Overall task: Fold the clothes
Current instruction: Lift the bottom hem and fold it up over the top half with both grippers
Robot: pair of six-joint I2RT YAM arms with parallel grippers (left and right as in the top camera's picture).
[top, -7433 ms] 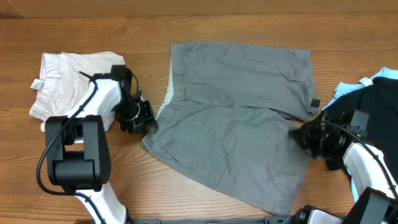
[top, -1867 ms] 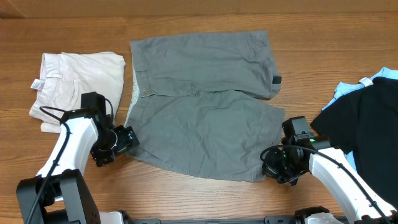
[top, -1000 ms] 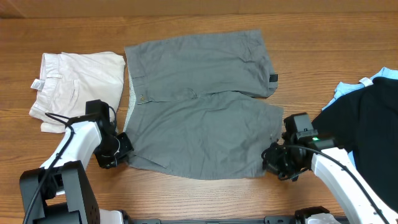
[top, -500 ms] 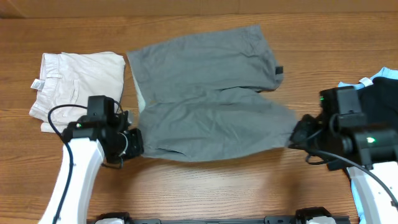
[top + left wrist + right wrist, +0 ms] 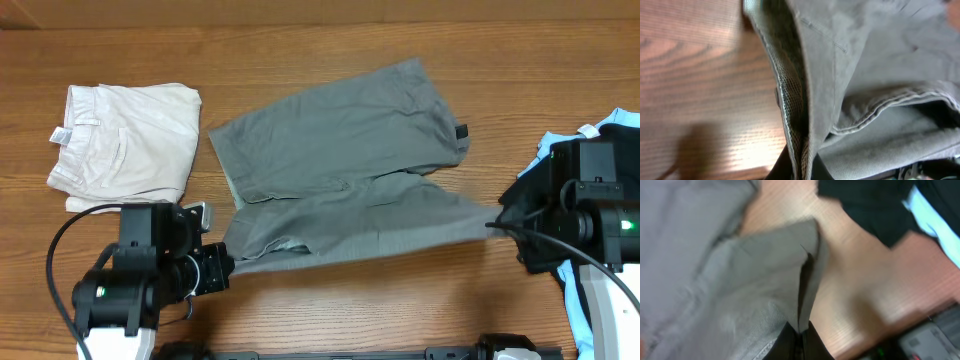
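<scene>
Grey shorts (image 5: pixel 340 150) clamped in left jaws, right jaws.

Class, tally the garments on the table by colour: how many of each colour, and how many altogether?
grey shorts: 1
cream shorts: 1
black garment: 1
light-blue garment: 1
Total: 4 garments
</scene>
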